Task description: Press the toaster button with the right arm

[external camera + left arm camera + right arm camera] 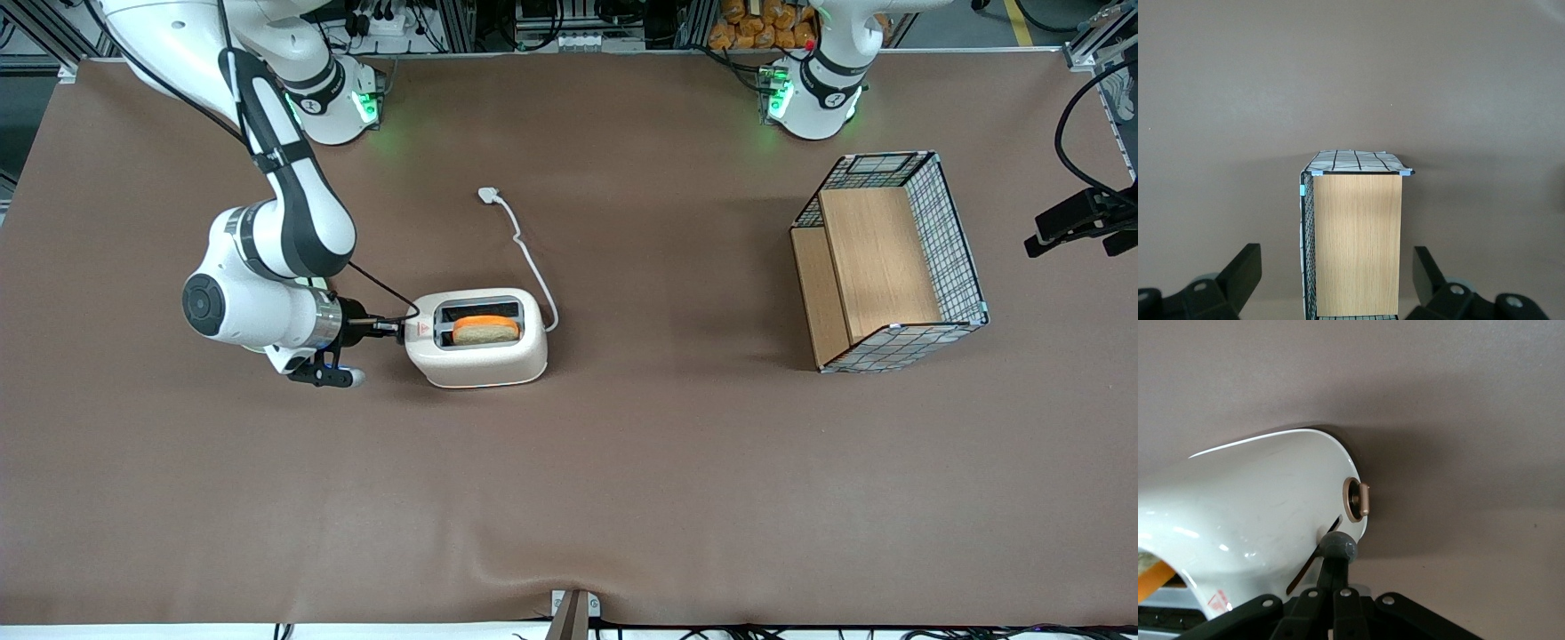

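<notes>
The toaster button is a small grey tab that sticks out of the short end of the toaster. It sits in a thin dark slot, just beside a round tan knob. The toaster lies on the brown tabletop, toward the working arm's end. A slice of bread pokes up out of the slot nearer the front camera. A small red mark is on top, close to the button end.

The right arm reaches in from above. Its pincer points mostly down, beside that short end. The two fingers are pressed together with nothing between them, and their tip meets the grey tab.

We think the push is just starting, because the bread stands high. To do it well, we should push the tab along its slot, down toward the tabletop. We should keep the tip on the middle of the tab so it does not slide off. We should stay away from the round knob. A sideways shove could scoot the toaster, so we push slowly and stop when the tab stops.

The white cord and plug lie loose, farther from the front camera. A wire basket sits toward the parked arm's end.
</notes>
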`<state>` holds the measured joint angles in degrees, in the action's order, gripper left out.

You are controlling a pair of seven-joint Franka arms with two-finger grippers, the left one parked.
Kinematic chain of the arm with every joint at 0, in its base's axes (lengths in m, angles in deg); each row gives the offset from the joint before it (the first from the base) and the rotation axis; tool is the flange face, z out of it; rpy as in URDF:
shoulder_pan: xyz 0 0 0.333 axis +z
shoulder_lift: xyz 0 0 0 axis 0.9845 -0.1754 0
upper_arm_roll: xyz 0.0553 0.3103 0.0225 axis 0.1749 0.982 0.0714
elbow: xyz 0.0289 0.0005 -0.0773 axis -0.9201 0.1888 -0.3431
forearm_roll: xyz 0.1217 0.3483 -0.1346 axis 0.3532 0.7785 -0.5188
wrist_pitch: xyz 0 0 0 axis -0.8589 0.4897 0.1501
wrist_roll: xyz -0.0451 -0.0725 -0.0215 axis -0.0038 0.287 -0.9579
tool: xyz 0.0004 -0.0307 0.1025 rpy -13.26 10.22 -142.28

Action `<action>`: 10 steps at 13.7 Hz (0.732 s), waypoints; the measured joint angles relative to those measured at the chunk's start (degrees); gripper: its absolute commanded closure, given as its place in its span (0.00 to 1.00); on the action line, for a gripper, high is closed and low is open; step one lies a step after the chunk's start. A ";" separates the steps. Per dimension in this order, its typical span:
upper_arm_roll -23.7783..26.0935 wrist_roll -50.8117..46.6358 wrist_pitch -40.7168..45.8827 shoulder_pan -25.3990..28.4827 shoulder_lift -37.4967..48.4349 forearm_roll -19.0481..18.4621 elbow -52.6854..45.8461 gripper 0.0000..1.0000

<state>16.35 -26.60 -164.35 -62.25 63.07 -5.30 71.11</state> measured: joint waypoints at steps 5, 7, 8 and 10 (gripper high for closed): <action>-0.38 0.06 -0.29 -0.85 -2.03 4.12 -0.28 1.00; -0.31 0.06 -0.22 -1.17 -2.84 4.72 -0.57 1.00; -0.31 0.06 -0.25 -1.22 -3.37 4.91 -0.77 1.00; -0.32 0.06 -0.08 -1.45 -4.08 4.96 -1.21 1.00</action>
<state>16.02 -26.54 -164.43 -63.70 58.99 -0.34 69.91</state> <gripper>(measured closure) 0.991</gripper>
